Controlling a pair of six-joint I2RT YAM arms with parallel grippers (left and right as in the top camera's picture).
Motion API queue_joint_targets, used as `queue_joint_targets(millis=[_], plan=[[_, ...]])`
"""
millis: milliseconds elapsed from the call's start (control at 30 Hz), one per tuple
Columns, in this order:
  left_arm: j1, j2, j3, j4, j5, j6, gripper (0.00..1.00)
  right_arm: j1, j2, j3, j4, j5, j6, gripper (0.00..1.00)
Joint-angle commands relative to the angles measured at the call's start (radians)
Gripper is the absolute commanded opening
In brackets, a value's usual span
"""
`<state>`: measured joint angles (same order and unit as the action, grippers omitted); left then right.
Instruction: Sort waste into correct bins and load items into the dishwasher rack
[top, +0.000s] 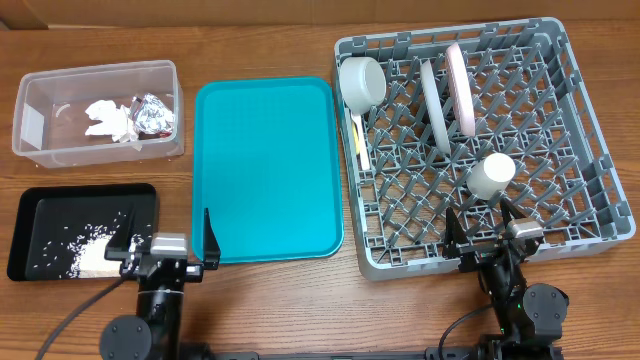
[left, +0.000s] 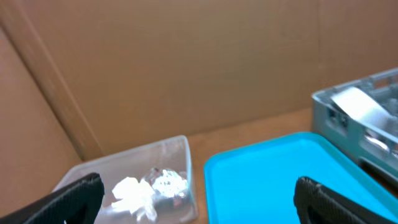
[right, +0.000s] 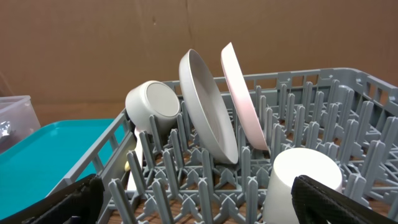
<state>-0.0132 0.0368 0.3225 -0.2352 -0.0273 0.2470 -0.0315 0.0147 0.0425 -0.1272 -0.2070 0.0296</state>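
Observation:
The clear tub (top: 95, 70) at the back left holds the crumpled napkin (top: 105, 120) and the foil wrapper (top: 152, 115). The black tray (top: 30, 235) at the front left holds the rice (top: 85, 250). The grey rack (top: 590, 150) holds the bowl (top: 362, 80), the grey-green plate (top: 433, 100), the pink plate (top: 462, 85), the cup (top: 492, 175), the yellow spoon (top: 357, 135) and the white fork (top: 364, 152). My left gripper (top: 168, 240) is open and empty between the black tray and the teal tray. My right gripper (top: 487, 228) is open and empty at the rack's front edge, just in front of the cup (right: 305, 180).
The large teal tray (top: 265, 165) lies between the bins and the rack. Brown cardboard walls stand behind the table. In the left wrist view, the tub (left: 180, 149) and teal tray (left: 267, 180) lie ahead.

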Motion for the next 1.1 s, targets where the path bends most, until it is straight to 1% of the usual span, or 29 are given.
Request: queue_joint_targets(millis=[0,167,333,533,700,1067], plan=[[0.034,-0.031,-0.09,0.087,0.033,0.006,1.0,-0.003,-0.011,-0.009,0.007,-0.004,0.0,1.0],[0.05,-0.034,-0.188,0.2,0.035,0.007,1.0,-0.003,-0.011,-0.009,0.007,-0.004,0.0,1.0],[0.055,-0.034,-0.321,0.388,0.036,0.007,1.0,-0.003,-0.011,-0.009,0.007,-0.004,0.0,1.0],[0.059,-0.034,-0.318,0.318,0.036,0.008,1.0,-0.003,-0.011,-0.009,0.007,-0.004,0.0,1.0],[0.059,-0.032,-0.317,0.153,0.036,0.008,1.0,-0.003,-0.012,-0.009,0.007,-0.004,0.0,1.0],[0.059,-0.025,-0.317,0.157,0.036,0.008,1.0,-0.003,-0.011,-0.009,0.007,-0.004,0.0,1.0]])
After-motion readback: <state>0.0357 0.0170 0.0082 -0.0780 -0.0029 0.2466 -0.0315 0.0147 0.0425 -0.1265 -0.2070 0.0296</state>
